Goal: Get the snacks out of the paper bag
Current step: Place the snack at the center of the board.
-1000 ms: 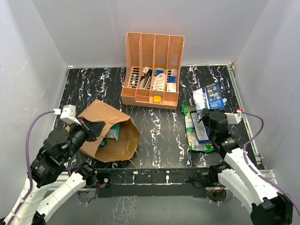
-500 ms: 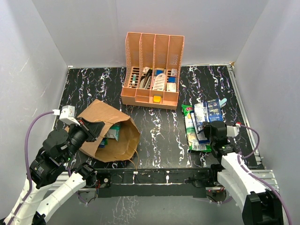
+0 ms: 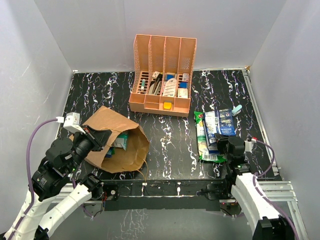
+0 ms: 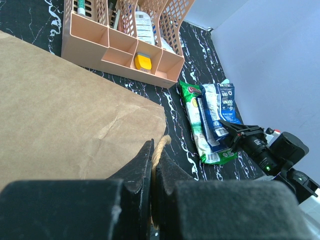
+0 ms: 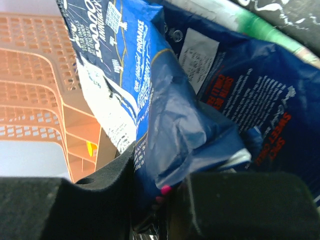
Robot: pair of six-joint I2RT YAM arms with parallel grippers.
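Observation:
The brown paper bag (image 3: 112, 145) lies on its side at the left, mouth facing right, with packets (image 3: 119, 142) showing inside. My left gripper (image 3: 106, 136) is shut on the bag's twisted cord handle (image 4: 161, 146) at the bag's upper lip (image 4: 75, 115). My right gripper (image 3: 226, 141) is shut on a blue snack packet (image 3: 220, 123), pinched between the pads (image 5: 150, 115). That packet rests over a green packet (image 3: 202, 137) and another dark blue packet (image 5: 250, 85) at the right. The same pile shows in the left wrist view (image 4: 210, 120).
An orange four-slot organiser (image 3: 162, 75) with stationery stands at the back centre; it also shows in the left wrist view (image 4: 120, 47). White walls enclose the black marbled table (image 3: 170, 135). A metal rail (image 3: 260, 125) runs along the right edge.
My right arm has moved down, lowering the blue packet onto the pile of packets. The left arm and the bag have not moved.

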